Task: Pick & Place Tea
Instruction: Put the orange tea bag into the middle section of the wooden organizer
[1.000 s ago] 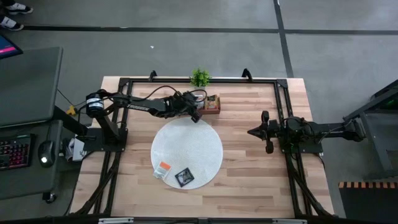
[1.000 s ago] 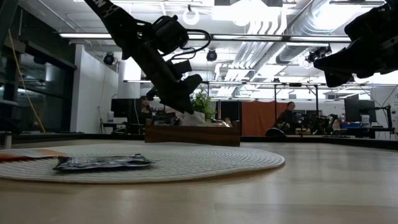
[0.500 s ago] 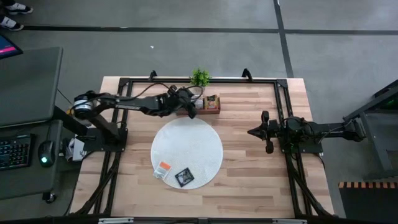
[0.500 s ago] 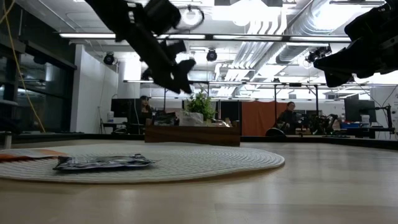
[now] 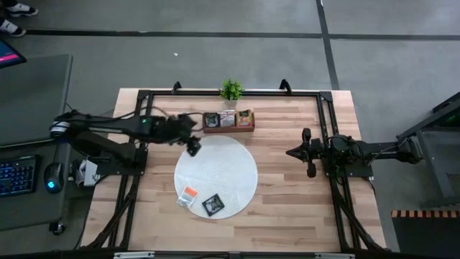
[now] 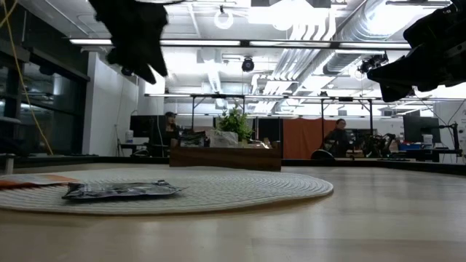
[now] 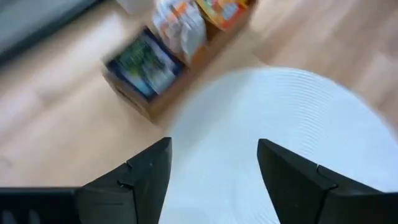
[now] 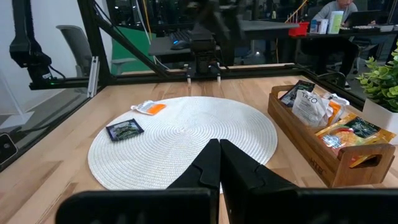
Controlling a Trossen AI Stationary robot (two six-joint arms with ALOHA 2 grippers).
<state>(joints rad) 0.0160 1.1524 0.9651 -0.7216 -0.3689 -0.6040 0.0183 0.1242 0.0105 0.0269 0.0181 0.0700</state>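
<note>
Two tea sachets lie flat on the round white mat (image 5: 215, 175) near its near-left rim: an orange-and-white one (image 5: 188, 196) and a black one (image 5: 213, 206). More sachets stand in the wooden tray (image 5: 228, 120) beyond the mat's far edge. My left gripper (image 5: 192, 147) hangs open and empty above the mat's far-left rim; in its wrist view the gripper (image 7: 214, 168) has only the mat between the fingers. My right gripper (image 5: 291, 152) waits shut, right of the mat and above the table.
A small potted plant (image 5: 231, 89) stands at the far edge behind the tray. Black frame rails (image 5: 327, 129) run along the table's sides. Bare wood lies right of the mat and along the near edge. People sit at desks in the room beyond.
My left gripper has drawn back from the tray toward the table's left edge and a little nearer, rising as it went. It now hangs over the mat's far-left rim. The tray's left compartments, covered by it before, now show.
</note>
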